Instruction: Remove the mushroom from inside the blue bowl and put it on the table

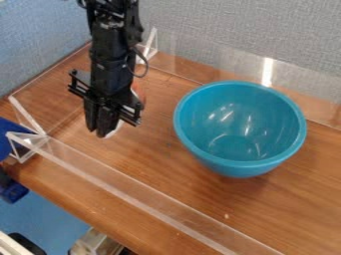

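Gripper: here it is, the black gripper [107, 122], hanging over the left half of the table, fingers pointing down and drawn in narrow.
Arm: dark and jointed, coming down from the top edge of the view, with a thin black cable [144, 62] looping out beside it.
Pale bit: look there, a small whitish patch [116, 127] right by the fingertips, partly covered by the dark fingers. Whether they grip it, I can't tell from here.
Mushroom: that whitish patch could be its stem, but it's too small and too covered for me to swear to it.
Blue bowl: the big glossy blue bowl [221, 151] sits upright on the right side, well apart from the gripper, its mouth wide open to us and bright glints on the inside.
Table: brown wood-grain table [193, 204], shiny, running under the gripper and the bowl.
Clear walls: a low see-through wall [127, 187] slants across the near side, another along the back.
Left edge: a white bracket [27, 144] at the table's corner, with something dark blue [11, 139] just beside it.
Backdrop: grey textured panel [253, 30] behind the bowl.
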{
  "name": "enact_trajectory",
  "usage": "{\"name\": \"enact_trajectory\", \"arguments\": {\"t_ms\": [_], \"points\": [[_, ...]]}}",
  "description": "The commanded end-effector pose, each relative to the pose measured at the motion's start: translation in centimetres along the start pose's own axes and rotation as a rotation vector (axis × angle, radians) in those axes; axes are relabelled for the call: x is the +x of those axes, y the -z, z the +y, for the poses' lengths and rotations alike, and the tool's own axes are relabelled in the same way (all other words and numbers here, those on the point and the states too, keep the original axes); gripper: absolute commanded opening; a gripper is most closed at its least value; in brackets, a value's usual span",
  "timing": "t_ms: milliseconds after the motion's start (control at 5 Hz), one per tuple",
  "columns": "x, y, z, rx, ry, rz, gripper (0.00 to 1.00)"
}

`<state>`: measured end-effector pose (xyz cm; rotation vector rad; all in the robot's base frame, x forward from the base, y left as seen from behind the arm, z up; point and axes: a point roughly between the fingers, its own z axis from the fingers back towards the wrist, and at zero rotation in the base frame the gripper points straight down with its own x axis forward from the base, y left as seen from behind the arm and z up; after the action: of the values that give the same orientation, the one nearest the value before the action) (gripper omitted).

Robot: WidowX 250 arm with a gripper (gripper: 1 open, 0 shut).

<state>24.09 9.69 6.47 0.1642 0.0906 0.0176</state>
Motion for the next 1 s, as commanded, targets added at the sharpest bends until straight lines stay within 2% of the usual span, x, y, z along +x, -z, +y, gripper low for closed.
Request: {"name": "enact_trajectory", "arguments": {"t_ms": [0, 200, 400, 800], "points": [[0.3, -0.2, 0.4, 0.007, -0.004, -0.025, 1.0], [0.2, 0.7, 0.7, 0.006, -0.009, -0.012, 1.0], [0.2, -1.2, 1.2, -0.006, -0.026, -0.046, 1.0], [0.1, -3.2, 1.8, -0.027, -0.043, -0.083, 1.0]]}}
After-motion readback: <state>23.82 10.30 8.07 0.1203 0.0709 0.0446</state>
